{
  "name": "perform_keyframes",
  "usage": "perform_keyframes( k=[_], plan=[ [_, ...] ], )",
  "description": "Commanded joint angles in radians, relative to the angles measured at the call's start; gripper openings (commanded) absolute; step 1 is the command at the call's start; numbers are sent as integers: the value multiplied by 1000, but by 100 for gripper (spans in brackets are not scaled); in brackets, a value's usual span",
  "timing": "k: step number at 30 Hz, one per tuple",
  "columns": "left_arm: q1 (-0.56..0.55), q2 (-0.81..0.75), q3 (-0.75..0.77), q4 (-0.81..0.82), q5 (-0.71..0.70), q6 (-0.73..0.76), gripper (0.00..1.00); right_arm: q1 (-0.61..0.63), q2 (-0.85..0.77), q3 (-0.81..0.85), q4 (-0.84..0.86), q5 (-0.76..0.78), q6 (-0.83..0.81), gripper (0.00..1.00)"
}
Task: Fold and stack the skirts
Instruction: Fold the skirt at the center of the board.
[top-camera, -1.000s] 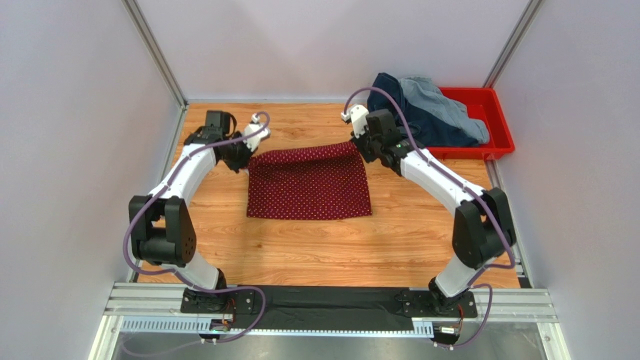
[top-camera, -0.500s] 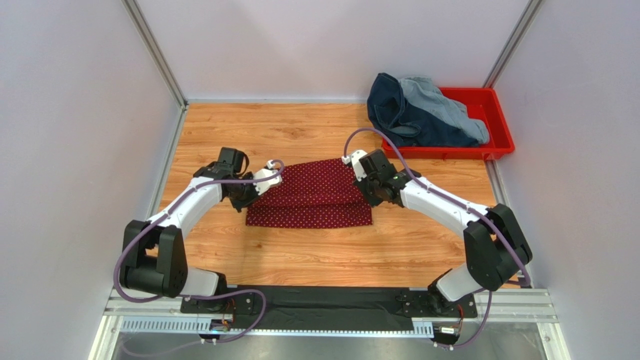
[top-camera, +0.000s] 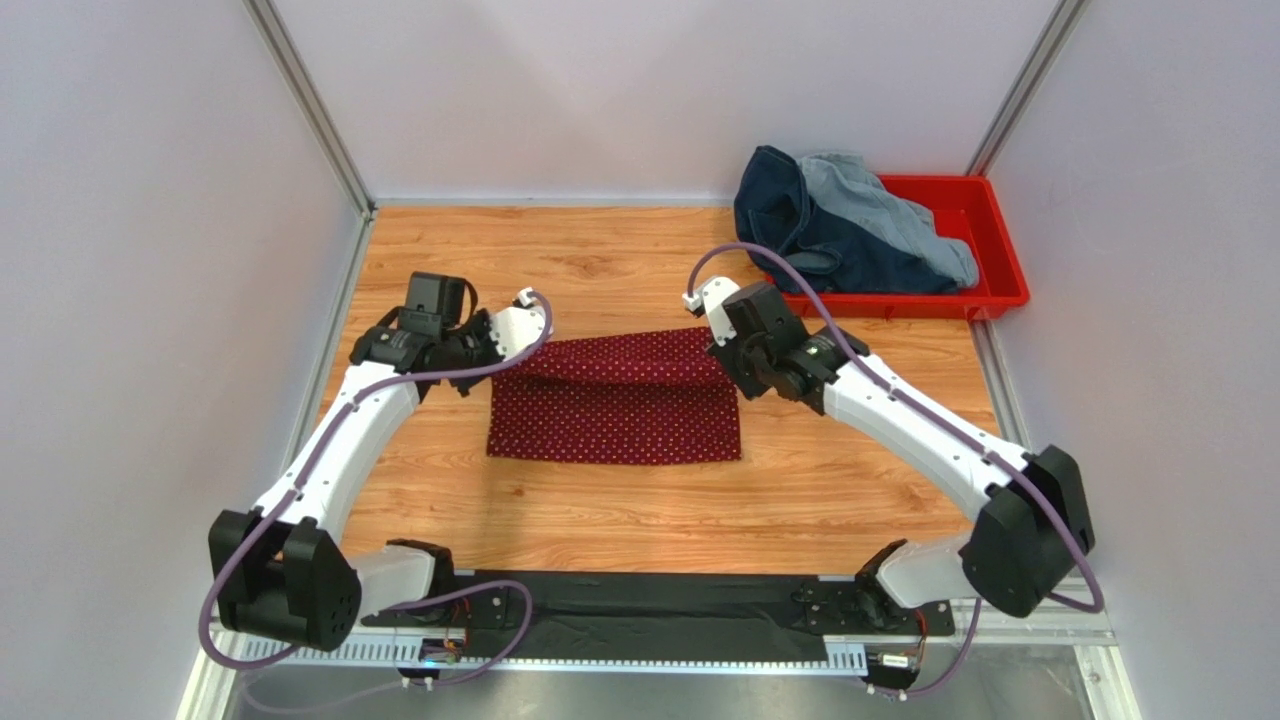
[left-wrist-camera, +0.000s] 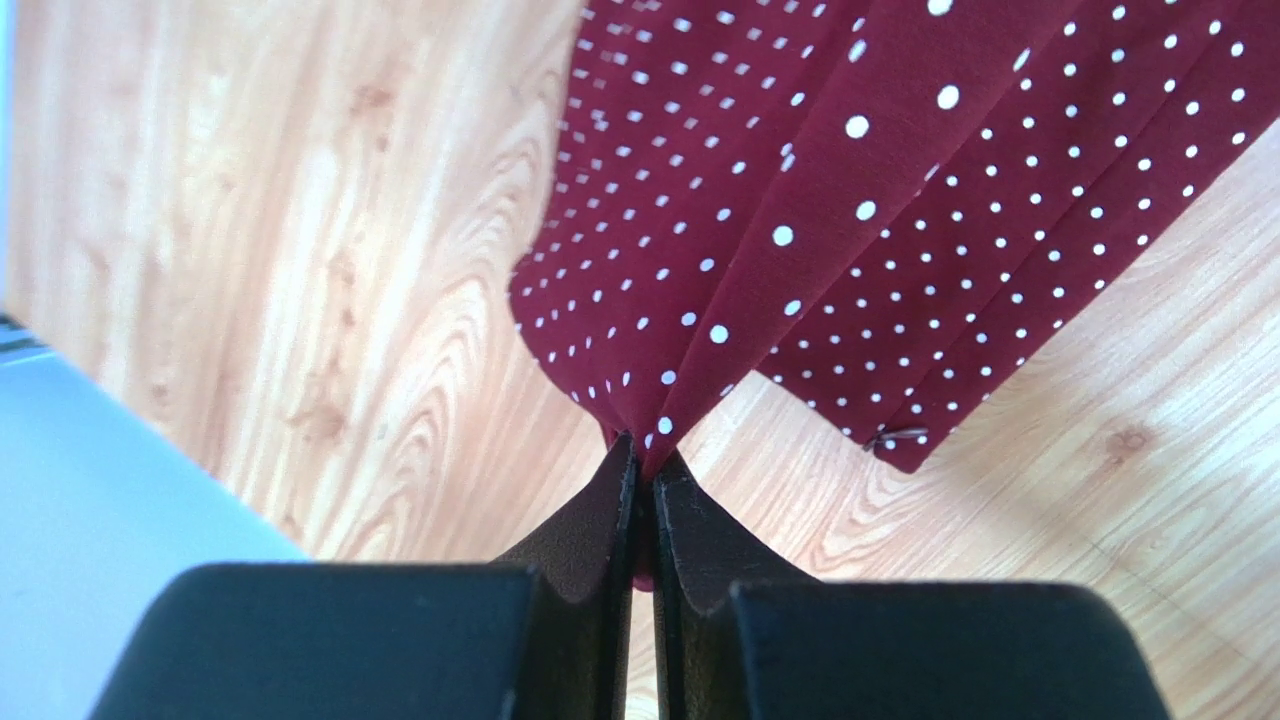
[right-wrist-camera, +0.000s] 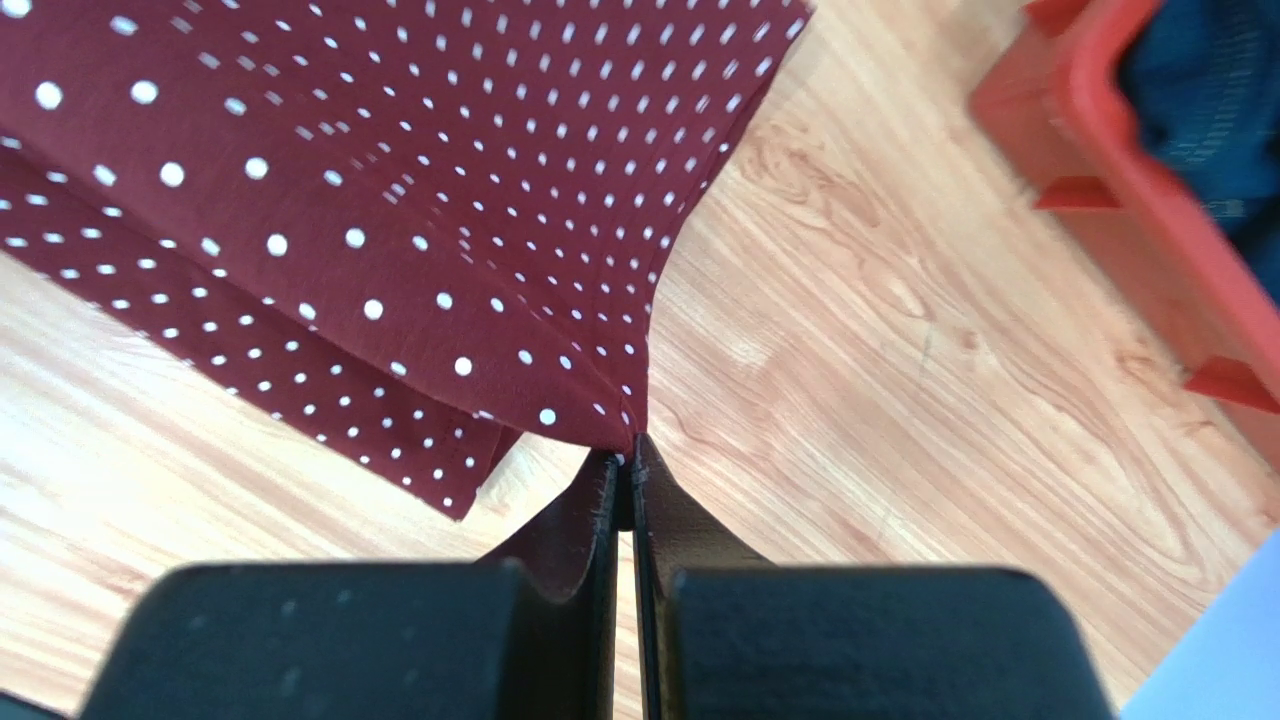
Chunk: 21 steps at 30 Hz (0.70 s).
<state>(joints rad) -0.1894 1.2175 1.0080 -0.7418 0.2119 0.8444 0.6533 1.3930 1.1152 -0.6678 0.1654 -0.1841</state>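
The dark red skirt with white dots (top-camera: 616, 402) lies in the middle of the wooden table, its far edge lifted and doubled over the near part. My left gripper (top-camera: 501, 360) is shut on its left corner (left-wrist-camera: 649, 408). My right gripper (top-camera: 727, 365) is shut on its right corner (right-wrist-camera: 619, 425). Both held corners hang a little above the wood. The dark navy denim skirt (top-camera: 804, 233) and the light blue-grey denim skirt (top-camera: 887, 210) lie heaped in and over the red tray (top-camera: 995, 240) at the back right.
Grey walls close in the table on the left, back and right. The red tray's rim (right-wrist-camera: 1142, 165) shows close to the right of my right gripper. Bare wood (top-camera: 631, 510) lies between the skirt and the arm bases.
Both grippers carried the skirt's far edge toward the near side, folding it over, and have now lifted and drawn back a little toward the rear; the skirt is now a shorter doubled rectangle.
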Motion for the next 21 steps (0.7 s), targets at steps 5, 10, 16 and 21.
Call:
perform_keyframes(
  k=[5,10,16,21],
  plan=[
    [1,-58,-113,-35,14,70,9,16,-71,-128,-29,-70,67,0],
    [-4,8,-233,44,1,78,11,17,-26,-241,89,-132,132,0],
    [-4,71,-264,85,-9,74,15,22,14,-261,114,-119,138,9],
    [-4,31,-258,7,49,103,53,28,-29,-258,68,-148,140,51]
  ],
)
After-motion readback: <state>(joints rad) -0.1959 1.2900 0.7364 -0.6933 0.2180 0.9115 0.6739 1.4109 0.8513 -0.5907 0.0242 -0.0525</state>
